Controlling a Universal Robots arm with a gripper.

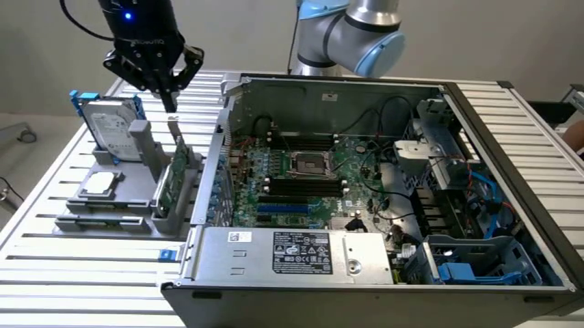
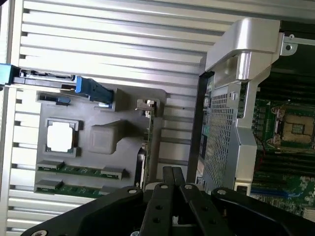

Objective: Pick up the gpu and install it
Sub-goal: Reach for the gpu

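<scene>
Jaws pressed shut on nothing, the black gripper (image 1: 169,102) is hovering above the grey plastic holder tray (image 1: 91,222), where the thin green gpu card (image 1: 171,179) with its silver bracket is standing on edge, not yet lifted, leaving installation undone.

A: Light?
B: Bright, even, from overhead. Beside the computer case (image 1: 365,309) the worktop (image 1: 91,287) slats glare near white; the case interior sits in shadow.
A: Wrist view?
B: Left of the case, the processor chip (image 2: 61,136) is blown out white; the gripper (image 2: 173,171) is dark and underexposed.
</scene>
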